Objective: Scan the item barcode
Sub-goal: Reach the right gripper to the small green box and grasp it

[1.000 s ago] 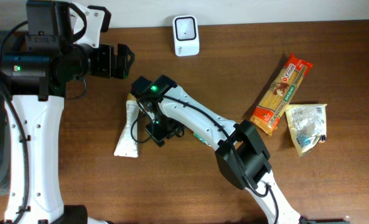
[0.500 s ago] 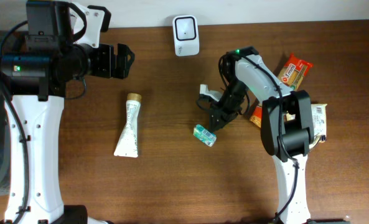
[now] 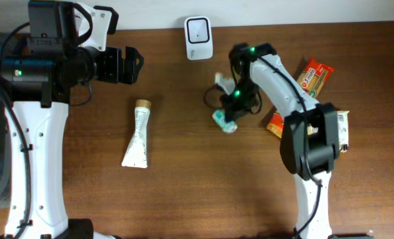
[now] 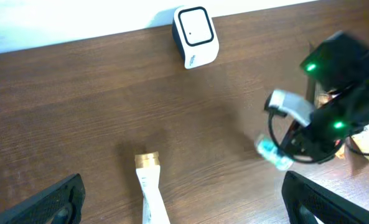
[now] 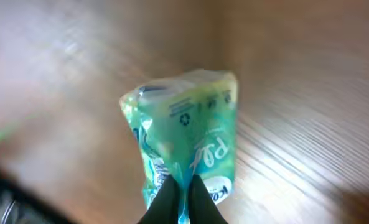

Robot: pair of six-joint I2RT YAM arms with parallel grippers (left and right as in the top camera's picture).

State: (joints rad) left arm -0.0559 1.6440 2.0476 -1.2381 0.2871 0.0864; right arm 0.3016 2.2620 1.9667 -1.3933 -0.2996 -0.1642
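Right gripper (image 5: pixel 183 202) pinches green packet (image 5: pixel 185 140), the grip plain only wrist-side.

Crumpled green packet (image 3: pixel 224 121) near white scanner (image 3: pixel 198 37), apart

Right gripper (image 3: pixel 230 111) no longer reaches beside the tube (image 3: pixel 138 133). It stands mid-table, jaws now closed on the green packet (image 5: pixel 184 137), which sits nearer the scanner (image 3: pixel 198 38) than half a second ago.
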